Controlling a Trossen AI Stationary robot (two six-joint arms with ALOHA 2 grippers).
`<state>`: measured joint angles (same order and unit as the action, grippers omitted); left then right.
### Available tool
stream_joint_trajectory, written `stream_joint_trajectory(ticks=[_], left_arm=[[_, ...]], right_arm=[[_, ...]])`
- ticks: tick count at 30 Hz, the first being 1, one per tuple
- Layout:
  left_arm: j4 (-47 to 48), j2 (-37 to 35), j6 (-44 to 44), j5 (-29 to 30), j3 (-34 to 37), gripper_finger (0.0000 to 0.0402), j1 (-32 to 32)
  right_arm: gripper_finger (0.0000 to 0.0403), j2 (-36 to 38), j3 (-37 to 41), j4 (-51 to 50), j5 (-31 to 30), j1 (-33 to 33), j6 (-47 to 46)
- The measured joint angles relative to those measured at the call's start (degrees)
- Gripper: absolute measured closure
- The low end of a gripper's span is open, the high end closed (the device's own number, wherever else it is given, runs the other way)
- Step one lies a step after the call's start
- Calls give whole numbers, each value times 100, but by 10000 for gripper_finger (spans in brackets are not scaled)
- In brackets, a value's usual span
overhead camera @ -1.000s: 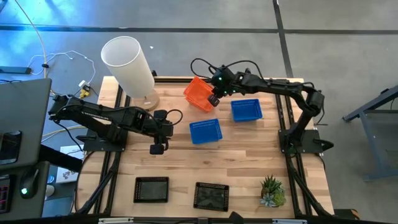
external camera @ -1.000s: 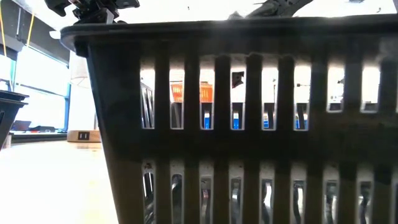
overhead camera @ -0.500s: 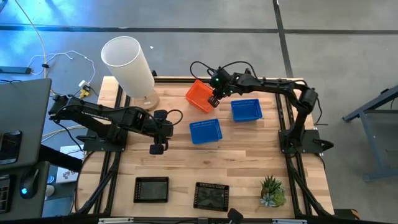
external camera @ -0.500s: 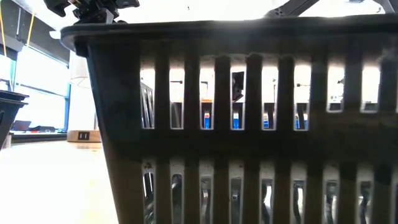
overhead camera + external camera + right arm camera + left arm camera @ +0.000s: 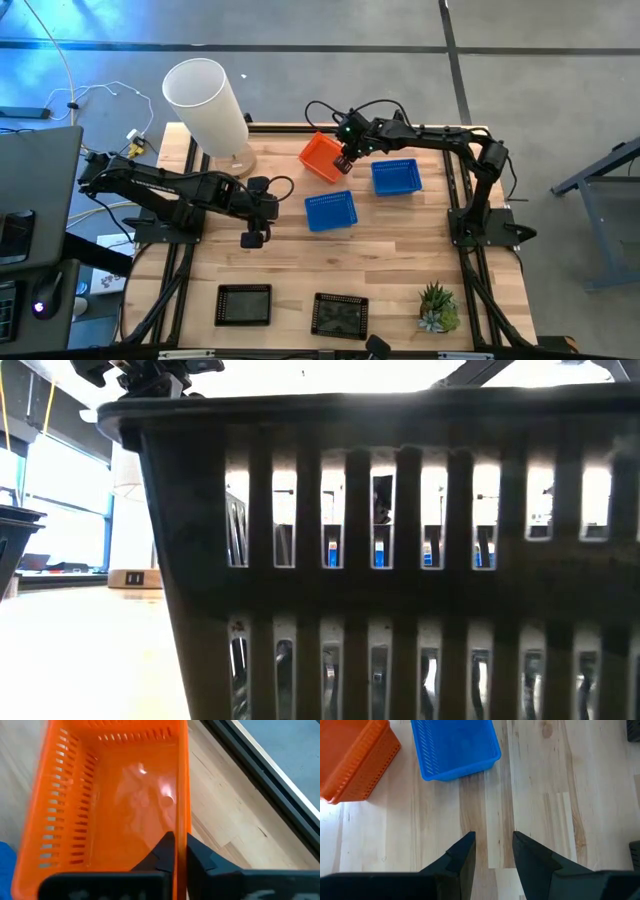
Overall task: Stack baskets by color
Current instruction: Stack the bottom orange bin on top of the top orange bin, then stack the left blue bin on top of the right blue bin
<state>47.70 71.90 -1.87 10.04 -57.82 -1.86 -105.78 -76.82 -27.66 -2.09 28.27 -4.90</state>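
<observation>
Five baskets show on the tabletop point(image 5: 400, 250): one orange point(image 5: 322, 155), two blue point(image 5: 330, 211) point(image 5: 396, 177) and two black point(image 5: 244, 304) point(image 5: 340, 315), though stacked ones may hide. Beside the lamp point(image 5: 208, 105), the right pincer point(image 5: 343, 162) pinches the orange rim; the left pincer point(image 5: 252, 238) hovers spread.

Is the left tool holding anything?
No, in the left wrist view the left tool hangs open over bare table, short of the blue basket.

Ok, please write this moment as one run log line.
right gripper: shut on orange basket rim, far table side | left gripper: open, empty, above bare wood | blue baskets: apart
</observation>
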Motion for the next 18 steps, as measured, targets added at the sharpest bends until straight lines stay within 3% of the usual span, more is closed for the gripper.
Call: stream_joint_trajectory(ticks=[10,18], left_arm=[[0,0,-54,-2,0,286,0],[-2,0,-214,-6,2,286,-1]], right_arm=[[287,82,0,-74,-234,0,73],[267,645,0,-377,345,-188,-62]])
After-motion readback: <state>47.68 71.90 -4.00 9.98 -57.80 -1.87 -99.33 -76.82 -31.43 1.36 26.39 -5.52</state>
